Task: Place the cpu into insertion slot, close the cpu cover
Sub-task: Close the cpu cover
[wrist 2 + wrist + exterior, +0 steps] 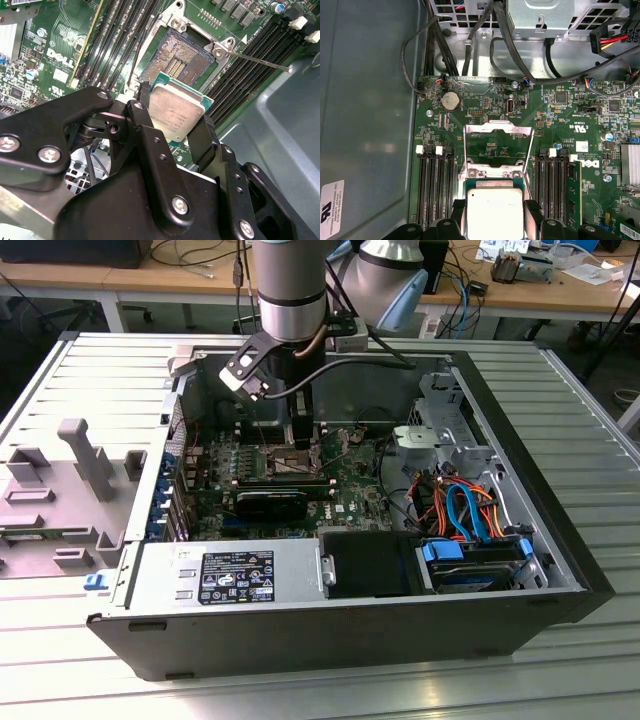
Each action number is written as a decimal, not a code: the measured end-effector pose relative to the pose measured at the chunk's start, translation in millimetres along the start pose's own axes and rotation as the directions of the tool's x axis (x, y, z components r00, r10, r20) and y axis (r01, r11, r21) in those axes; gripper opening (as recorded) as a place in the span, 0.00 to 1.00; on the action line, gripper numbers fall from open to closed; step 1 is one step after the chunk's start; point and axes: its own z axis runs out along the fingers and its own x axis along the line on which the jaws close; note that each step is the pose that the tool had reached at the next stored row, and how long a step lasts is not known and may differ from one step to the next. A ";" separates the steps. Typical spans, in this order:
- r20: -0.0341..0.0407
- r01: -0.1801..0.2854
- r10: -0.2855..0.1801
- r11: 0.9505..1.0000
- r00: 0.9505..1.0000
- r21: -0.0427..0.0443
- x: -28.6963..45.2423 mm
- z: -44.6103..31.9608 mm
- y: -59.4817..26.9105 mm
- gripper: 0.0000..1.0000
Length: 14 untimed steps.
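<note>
My gripper [173,114] is shut on the cpu [176,111], a flat silver square pinched by two opposite edges between the black fingers [143,114]. The chip hangs just above the insertion slot [176,56], whose dark pin field inside its silvery rim is bare. The cpu cover [497,131], a thin metal frame, stands swung open beyond the socket, and its lever wire [260,61] sticks out sideways over the memory slots. In the exterior view the gripper [303,443] reaches down into the open computer case over the motherboard. The first wrist view has the cpu [494,210] covering most of the socket.
Long black memory slots [432,187] flank the socket on both sides. A grey drive cage [440,435] and bundled orange and blue cables [465,505] lie to the exterior view's right. The power supply [230,575] fills the near side. Case walls [365,100] enclose the board.
</note>
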 end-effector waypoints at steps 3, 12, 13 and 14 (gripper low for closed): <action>0.000 0.000 0.000 1.000 1.000 0.000 0.0 0.3 0.0 0.55; 0.000 0.000 0.000 1.000 1.000 0.000 0.6 1.3 -2.3 0.55; 0.000 0.000 0.000 1.000 1.000 0.000 0.9 1.2 -3.6 0.55; 0.001 0.000 0.000 1.000 1.000 0.000 1.1 1.1 -4.9 0.55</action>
